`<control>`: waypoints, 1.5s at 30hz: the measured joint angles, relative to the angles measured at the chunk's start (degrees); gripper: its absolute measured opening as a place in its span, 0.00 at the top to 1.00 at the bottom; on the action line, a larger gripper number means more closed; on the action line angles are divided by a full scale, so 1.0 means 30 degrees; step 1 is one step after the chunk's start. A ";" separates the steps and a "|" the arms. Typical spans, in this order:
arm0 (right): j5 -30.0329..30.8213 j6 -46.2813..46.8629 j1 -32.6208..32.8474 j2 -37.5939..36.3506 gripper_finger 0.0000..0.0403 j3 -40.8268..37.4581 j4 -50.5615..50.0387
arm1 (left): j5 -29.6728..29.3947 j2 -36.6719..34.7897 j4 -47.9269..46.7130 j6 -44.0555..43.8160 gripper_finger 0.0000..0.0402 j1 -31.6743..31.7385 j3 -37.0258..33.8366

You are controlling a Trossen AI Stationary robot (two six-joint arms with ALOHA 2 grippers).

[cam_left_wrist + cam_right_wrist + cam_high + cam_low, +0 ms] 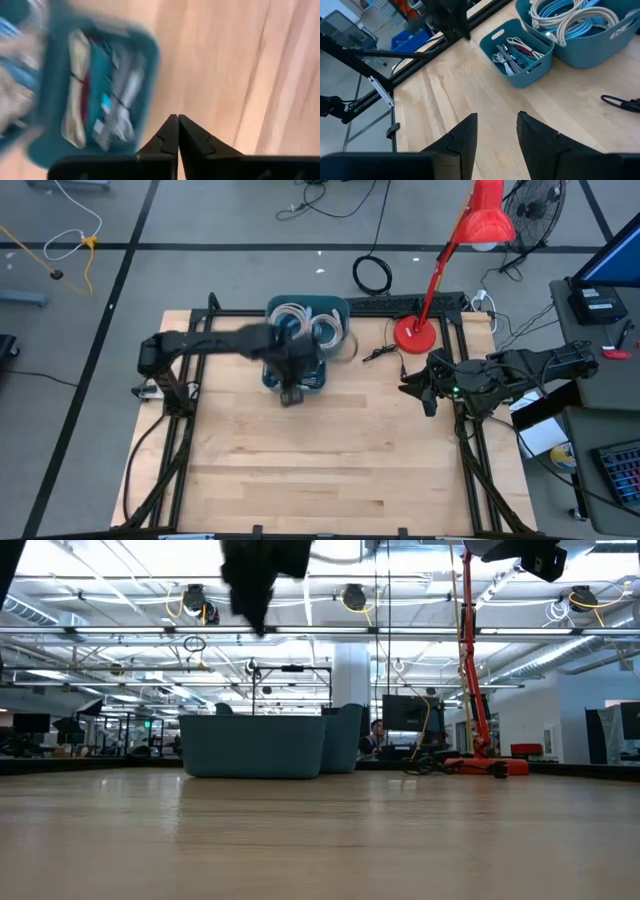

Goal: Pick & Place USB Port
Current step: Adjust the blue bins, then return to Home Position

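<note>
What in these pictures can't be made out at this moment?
- Small bin: the high view has the left arm over it; its contents can be made out as cables in the right wrist view.
- Left gripper: shut and empty in its blurred wrist view.
- Low view: the bin walls hide everything inside.
- Right gripper: open, over bare table.

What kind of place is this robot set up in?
Most likely an industrial lab or workshop. The wooden table stands on a bare concrete floor with cables lying loose, the low view shows exposed ceiling pipes and metal racks behind, and a fan stands nearby.
</note>
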 joint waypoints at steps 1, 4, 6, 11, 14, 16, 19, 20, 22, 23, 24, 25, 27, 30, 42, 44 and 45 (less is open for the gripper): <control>-0.0032 0.0007 0.0000 0.0000 0.68 0.0000 -0.0035 | 0.0154 -0.0066 0.0154 -0.0160 0.98 -0.0357 -0.0974; -0.0039 0.0022 0.0000 0.0000 0.68 0.0000 -0.0032 | 0.0632 -0.0049 0.0930 -0.0427 0.99 -0.1247 -0.4015; -0.0039 0.0022 0.0000 0.0000 0.68 0.0000 -0.0025 | 0.0737 -0.0030 0.1934 -0.0611 0.99 -0.1583 -0.5872; -0.0025 0.0072 0.0000 0.0038 0.68 0.0000 -0.0011 | 0.0508 -0.0030 0.4355 -0.0745 1.00 -0.1495 -0.8459; -0.0025 0.0051 0.0000 0.0044 0.68 0.0000 -0.0017 | 0.0042 -0.0037 0.5319 -0.0502 1.00 -0.1128 -0.9045; -0.0017 0.0044 0.0000 0.0044 0.68 0.0000 -0.0010 | -0.0093 -0.0037 0.5674 -0.0293 1.00 -0.0792 -0.9124; -0.0010 0.0146 0.0000 0.0044 0.68 0.0000 -0.0010 | -0.0313 0.0033 0.5929 -0.0018 1.00 -0.0230 -0.9124; -0.0010 0.0184 0.0000 0.0044 0.68 0.0000 -0.0003 | -0.0313 0.0083 0.6011 0.0128 1.00 -0.0038 -0.9124; -0.0017 0.0316 0.0000 0.0044 0.68 0.0000 -0.0017 | -0.0295 0.0101 0.6159 0.0457 1.00 0.0308 -0.9124; -0.0016 0.0350 0.0000 0.0044 0.68 0.0000 -0.0010 | -0.0324 0.0201 0.6322 0.0601 1.00 0.0443 -0.9121; -0.0011 0.0350 0.0000 0.0044 0.68 0.0000 0.0004 | -0.0262 0.0310 0.6373 0.0720 1.00 0.0619 -0.9110; -0.0016 0.0357 0.0000 0.0044 0.68 0.0000 -0.0002 | -0.0223 0.0382 0.6334 0.0831 1.00 0.0761 -0.9110; -0.0013 0.0357 0.0000 0.0044 0.68 0.0000 0.0011 | -0.0135 0.0512 0.6311 0.1058 1.00 0.0975 -0.9109; -0.0010 0.0357 0.0000 0.0051 0.68 0.0000 0.0070 | 0.0077 0.0625 0.6424 0.1142 1.00 0.1116 -0.9066; -0.0007 0.0357 0.0000 0.0051 0.68 0.0000 0.0070 | 0.3026 0.0772 0.7157 0.0703 1.00 0.0229 -0.7941; -0.0032 0.0407 0.0005 0.0051 0.68 0.0000 0.0058 | 0.3222 0.0772 0.7111 0.0332 1.00 -0.0038 -0.7327; -0.0032 0.0422 0.0001 0.0051 0.68 0.0000 0.0072 | 0.3233 0.0772 0.7036 0.0248 1.00 -0.0152 -0.6915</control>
